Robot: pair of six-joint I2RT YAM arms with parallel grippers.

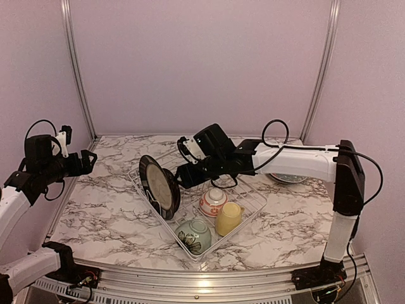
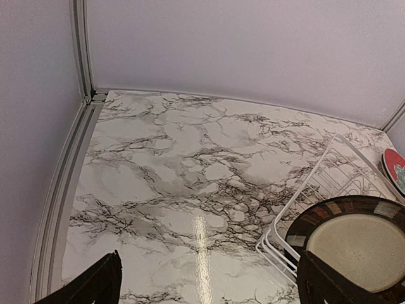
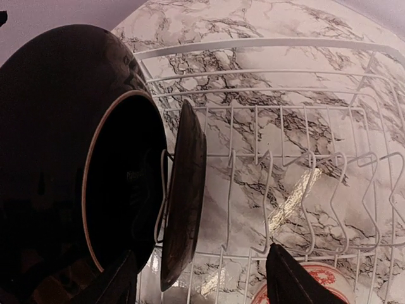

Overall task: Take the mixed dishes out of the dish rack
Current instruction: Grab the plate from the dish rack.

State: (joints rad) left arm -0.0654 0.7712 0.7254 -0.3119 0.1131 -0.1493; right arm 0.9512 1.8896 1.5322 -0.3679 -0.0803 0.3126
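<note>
Poising spread, empty right gripper (image 3: pixel 202 282) at black-rimmed plate (image 3: pixel 183 190) in dish rack (image 3: pixel 285 43), hovering spread, empty left gripper (image 2: pixel 209 285) by left edge.

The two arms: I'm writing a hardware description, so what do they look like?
Both pair white tubular links with black joint housings. The right arm has a black elbow segment and black cables looping over it. The left arm has a black cable loop and a small white fitting near its wrist. The left gripper and right gripper are all black.
</note>
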